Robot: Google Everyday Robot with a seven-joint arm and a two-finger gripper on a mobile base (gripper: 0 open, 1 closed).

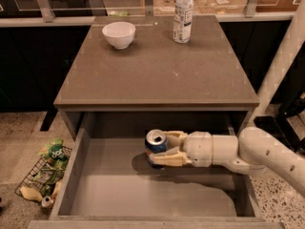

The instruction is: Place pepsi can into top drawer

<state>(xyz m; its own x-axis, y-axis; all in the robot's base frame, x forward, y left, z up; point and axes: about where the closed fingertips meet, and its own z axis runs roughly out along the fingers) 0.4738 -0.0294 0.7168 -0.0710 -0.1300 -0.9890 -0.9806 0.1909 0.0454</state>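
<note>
Gripper (pixel 160 150) extended in from the right, clasped around the upright pepsi can (pixel 155 141), can inside the open top drawer (pixel 119 192) near its back wall, white bowl (pixel 119 34) and clear plastic bottle (pixel 183 14) on the surface (pixel 157 70) above

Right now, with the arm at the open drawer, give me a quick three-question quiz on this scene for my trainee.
1. True or false: the gripper is closed on the pepsi can and holds it upright over the floor of the open top drawer.
2. What shares the cabinet top with the white bowl? A) a clear bottle B) a mug C) a plate
3. Short answer: from which side of the picture does the arm reach into the drawer?

Key: 1 true. 2 A. 3 the right side.
</note>
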